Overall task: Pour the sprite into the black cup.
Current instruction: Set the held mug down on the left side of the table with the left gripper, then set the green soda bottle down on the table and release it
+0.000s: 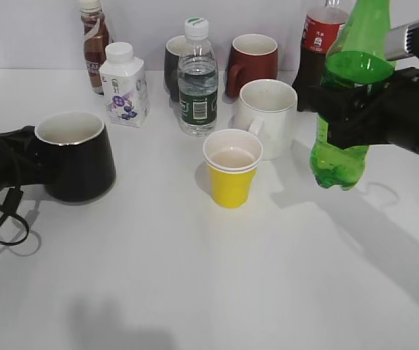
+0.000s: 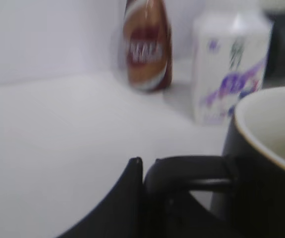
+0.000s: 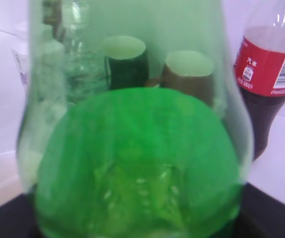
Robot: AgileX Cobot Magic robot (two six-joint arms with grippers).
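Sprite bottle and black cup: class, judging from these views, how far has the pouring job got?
Done: the right gripper has lifted the sprite bottle clear of the table, upright. In hand: the left gripper is at the handle of the black cup; its grip is unclear. Left: with the tipping already past, setting the cup and the bottle back down and letting go; the cup's white inside looks empty.

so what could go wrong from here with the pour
The tall translucent green plastic bottle, held off the table in the right arm's jaws, is far from the glossy black mug; the yellow paper cup and white mug stand between and could be knocked. The left arm's jaws grip only the handle, so the mug might twist.
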